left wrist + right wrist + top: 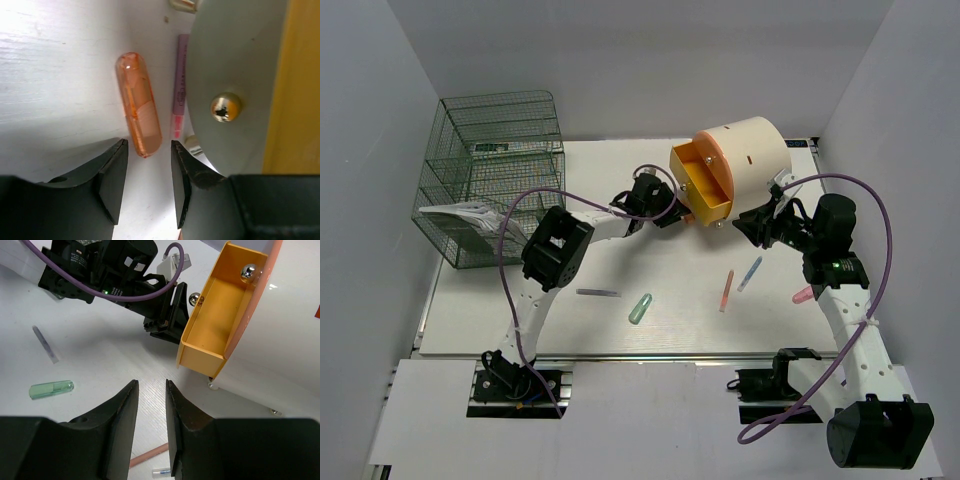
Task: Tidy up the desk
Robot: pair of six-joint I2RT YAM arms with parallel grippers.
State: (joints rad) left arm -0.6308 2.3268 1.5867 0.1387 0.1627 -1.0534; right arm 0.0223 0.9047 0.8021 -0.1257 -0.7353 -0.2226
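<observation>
The white desk (520, 320) holds loose pens and capsules. My left gripper (670, 208) is open and empty, low beside the yellow drawer (708, 185) that stands open in the cream cylinder (750, 150). In the left wrist view an orange capsule (138, 105) lies just ahead of the open left gripper (148, 150), its near tip level with the fingertips, with a pink pen (180, 95) beside it under the drawer. My right gripper (752, 222) is open and empty above the desk, right of the drawer (210, 325); its fingers (127, 410) frame part of a salmon pen and the end of a blue pen.
A green wire rack (490, 175) with papers stands at the back left. On the desk lie a grey pen (598, 292), a green capsule (640, 308), a salmon pen (726, 290), a blue pen (750, 273) and a pink capsule (803, 295).
</observation>
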